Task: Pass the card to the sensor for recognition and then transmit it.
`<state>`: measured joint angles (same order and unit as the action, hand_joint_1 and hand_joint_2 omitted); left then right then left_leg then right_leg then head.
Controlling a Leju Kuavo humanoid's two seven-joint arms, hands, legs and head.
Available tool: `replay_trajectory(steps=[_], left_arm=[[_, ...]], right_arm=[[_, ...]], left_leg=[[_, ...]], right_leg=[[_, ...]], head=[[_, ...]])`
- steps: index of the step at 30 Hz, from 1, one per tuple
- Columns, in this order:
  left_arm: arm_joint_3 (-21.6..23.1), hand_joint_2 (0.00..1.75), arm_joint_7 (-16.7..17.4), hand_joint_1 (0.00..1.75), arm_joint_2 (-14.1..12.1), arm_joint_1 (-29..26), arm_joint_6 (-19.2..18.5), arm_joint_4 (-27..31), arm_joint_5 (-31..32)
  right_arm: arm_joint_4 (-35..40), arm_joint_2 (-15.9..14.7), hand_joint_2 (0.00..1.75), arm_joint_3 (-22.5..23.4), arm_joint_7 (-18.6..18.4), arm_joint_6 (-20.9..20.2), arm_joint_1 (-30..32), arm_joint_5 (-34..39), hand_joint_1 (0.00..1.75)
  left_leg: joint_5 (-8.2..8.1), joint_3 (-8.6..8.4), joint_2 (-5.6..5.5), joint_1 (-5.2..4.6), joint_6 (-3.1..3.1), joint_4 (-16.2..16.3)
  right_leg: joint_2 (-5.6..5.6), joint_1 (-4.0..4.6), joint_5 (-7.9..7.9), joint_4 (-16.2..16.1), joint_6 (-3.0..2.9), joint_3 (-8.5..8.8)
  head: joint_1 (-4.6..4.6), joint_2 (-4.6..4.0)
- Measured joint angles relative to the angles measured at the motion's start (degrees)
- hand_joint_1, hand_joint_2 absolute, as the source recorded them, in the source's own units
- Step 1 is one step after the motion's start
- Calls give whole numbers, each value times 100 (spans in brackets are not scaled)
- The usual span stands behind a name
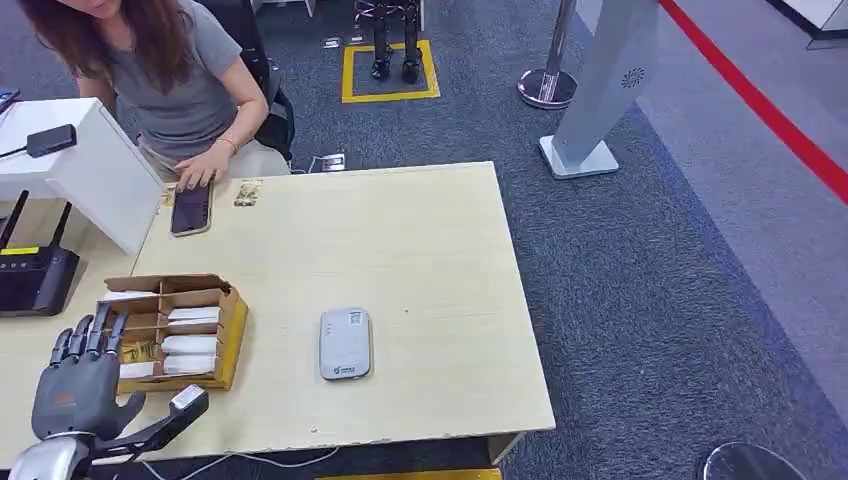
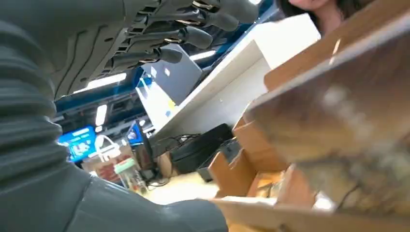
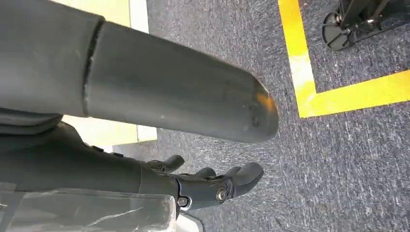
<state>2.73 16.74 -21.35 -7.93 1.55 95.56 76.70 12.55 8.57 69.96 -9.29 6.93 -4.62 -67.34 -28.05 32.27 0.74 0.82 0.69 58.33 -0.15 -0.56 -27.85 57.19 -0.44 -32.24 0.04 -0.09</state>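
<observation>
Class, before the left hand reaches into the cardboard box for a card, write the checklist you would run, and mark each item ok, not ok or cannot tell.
1. Left hand empty, fingers apart: ok.
2. Left hand beside the cardboard box: ok.
3. White cards lie in the box compartments: ok.
4. White sensor uncovered on the table: ok.
5. Person's hand on the phone, away from the box: ok.
6. Right hand empty: cannot tell.

Head view high, looking down on table [image 1: 400,250]; left wrist low beside cardboard box [image 1: 170,330]; right wrist faces carpet.
</observation>
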Motion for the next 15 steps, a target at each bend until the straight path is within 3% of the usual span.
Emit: replay_trajectory(steps=[7,15], left_arm=[[-2,175,218,0,-186,-118,-273,188,175],[-2,175,142,0,-280,-68,-435,271,164]], right_arm=[[0,0,0,20,0,15,3,0,0],[2,0,0,22,20,15,-1,-4,0]], left_leg=[[0,1,0,0,0,0],[0,0,-2,0,0,0]], right_leg=[[-1,0,0,0,0,1],[-1,0,0,0,0,0]], head=[[-4,0],[-7,0]])
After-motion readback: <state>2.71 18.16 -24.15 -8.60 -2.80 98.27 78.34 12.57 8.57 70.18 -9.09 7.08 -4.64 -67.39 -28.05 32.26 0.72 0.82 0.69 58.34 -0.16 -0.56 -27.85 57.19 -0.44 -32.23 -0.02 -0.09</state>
